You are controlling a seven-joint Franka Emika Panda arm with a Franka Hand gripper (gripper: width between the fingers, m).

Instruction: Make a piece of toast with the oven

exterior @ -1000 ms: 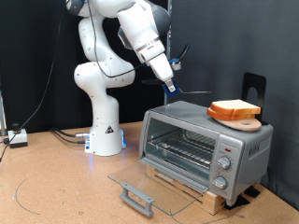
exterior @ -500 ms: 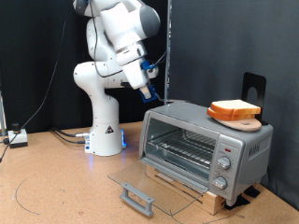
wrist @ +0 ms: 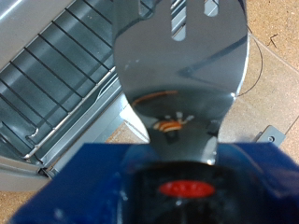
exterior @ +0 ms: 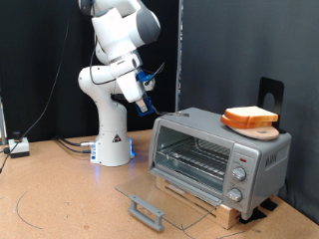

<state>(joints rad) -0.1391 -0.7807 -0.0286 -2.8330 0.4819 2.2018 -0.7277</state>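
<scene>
The silver oven (exterior: 254, 159) stands at the exterior view's right. Its glass door (exterior: 164, 194) lies folded down flat, and the wire rack (exterior: 194, 159) inside is bare. Two slices of toast (exterior: 249, 115) rest on a tan wooden board (exterior: 261, 130) on the oven's roof. My gripper (exterior: 148, 105) hangs in the air left of the oven's top corner, well away from the toast. In the wrist view the gripper (wrist: 177, 159), with blue fingers (wrist: 84, 187), is shut on the handle of a shiny metal spatula (wrist: 177, 65). The blade hovers beside the open oven's rack (wrist: 56, 75).
The white arm base (exterior: 112, 144) stands behind and left of the oven. Cables (exterior: 40, 149) trail over the wooden table at the left. A black bracket (exterior: 271, 92) rises behind the oven. The door's grey handle (exterior: 146, 211) juts toward the table's front.
The arm has swung left and down, away from above the oven roof and the toast. It carried the spatula with it. Toast, board and oven door have not moved.
</scene>
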